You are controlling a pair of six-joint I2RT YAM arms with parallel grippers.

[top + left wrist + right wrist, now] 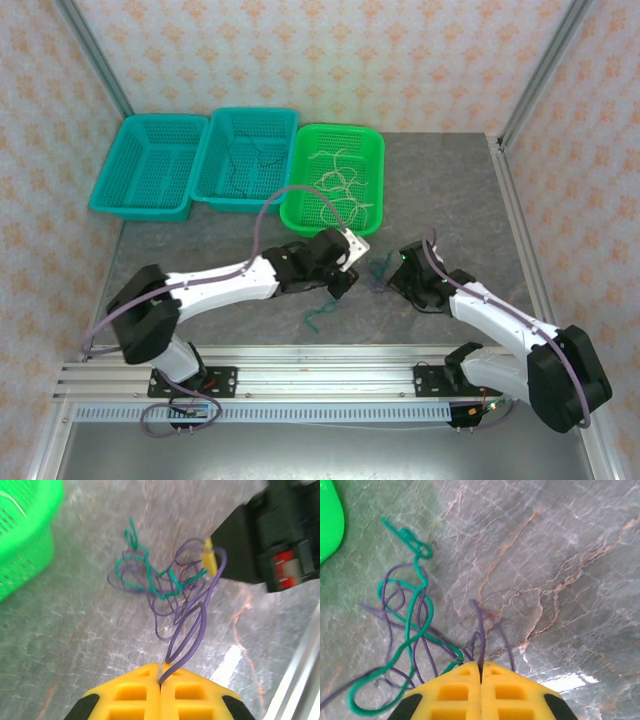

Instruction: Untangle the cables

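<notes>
A tangle of thin purple and green cables (pixel 378 268) lies on the grey table between my two grippers. In the left wrist view my left gripper (pixel 161 666) is shut on a purple cable (pixel 199 622) that loops away toward the knot (pixel 160 582). The right wrist view has my right gripper (pixel 480 664) shut on another purple strand (pixel 481 630), with a green cable (pixel 412 622) curling to its left. From above, the left gripper (pixel 343 283) and the right gripper (pixel 397 272) face each other across the knot. A separate teal cable (pixel 318 316) lies nearer the front.
Three baskets stand at the back: a teal one (pixel 150 165), a teal one (pixel 245 155) holding dark cables, and a green one (pixel 372 165) holding cream cables. A metal rail (pixel 320 372) runs along the near edge. Frame posts stand at the back corners.
</notes>
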